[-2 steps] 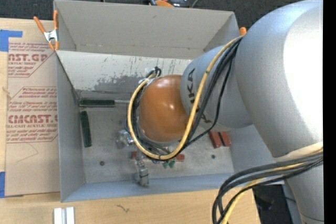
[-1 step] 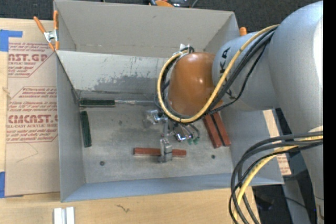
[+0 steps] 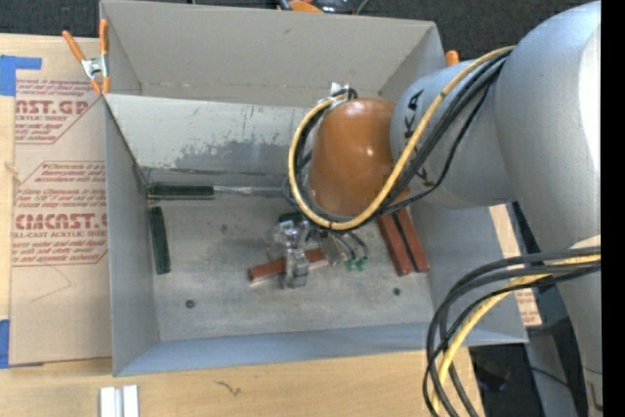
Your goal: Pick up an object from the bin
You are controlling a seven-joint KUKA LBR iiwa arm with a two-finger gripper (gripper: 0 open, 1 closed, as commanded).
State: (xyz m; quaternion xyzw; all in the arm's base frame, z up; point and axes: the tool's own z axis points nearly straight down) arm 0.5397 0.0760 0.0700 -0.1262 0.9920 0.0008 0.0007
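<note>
The arm comes in from the right, and its rounded orange cover (image 3: 352,156), looped with yellow and black cables (image 3: 299,173), hangs above the middle of the grey metal bin (image 3: 254,44). Below the cover, the end effector (image 3: 293,261) is down at the bin floor, a little right of centre. It sits right on a thin red-brown strip (image 3: 262,273) that lies flat and slightly slanted, its left end sticking out clear of the metal parts. I cannot tell how far the end effector is open or whether it has hold of the strip.

A small green piece (image 3: 355,262) lies just beside it on the right. Further right, a red-brown block (image 3: 404,243) rests near the bin's right wall. Well apart on the left, a dark green bar (image 3: 158,240) lies along the left wall. A dark green stick (image 3: 182,192) lies along the foot of the back wall.
</note>
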